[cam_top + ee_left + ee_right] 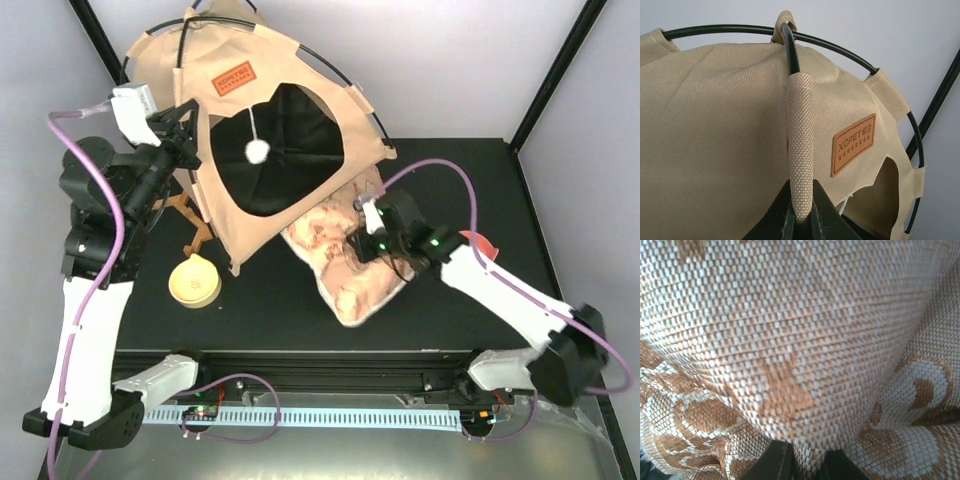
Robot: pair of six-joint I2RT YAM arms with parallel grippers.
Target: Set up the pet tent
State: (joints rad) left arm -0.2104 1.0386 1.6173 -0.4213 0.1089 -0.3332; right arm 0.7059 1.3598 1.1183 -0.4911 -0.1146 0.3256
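Observation:
The tan pet tent (270, 130) is held up, tilted, by my left gripper at the back left of the table, its black-lined opening facing me, with a brown label (222, 80) and a white pom-pom (257, 151). Thin black poles (790, 45) arch over it. My left gripper (185, 130) is shut on a tan pole sleeve (801, 150) at the tent's left front edge. The beige floral cushion (350, 255) lies half out of the tent's right front corner. My right gripper (365, 240) is shut on the cushion's fabric (790, 340), which fills the right wrist view.
A round yellow disc (196, 280) lies on the black table (480, 200) in front of the tent's left corner. A brown wooden piece (195, 225) sits beside it. An orange-red item (478, 241) shows behind my right arm. Black frame posts stand at the back corners.

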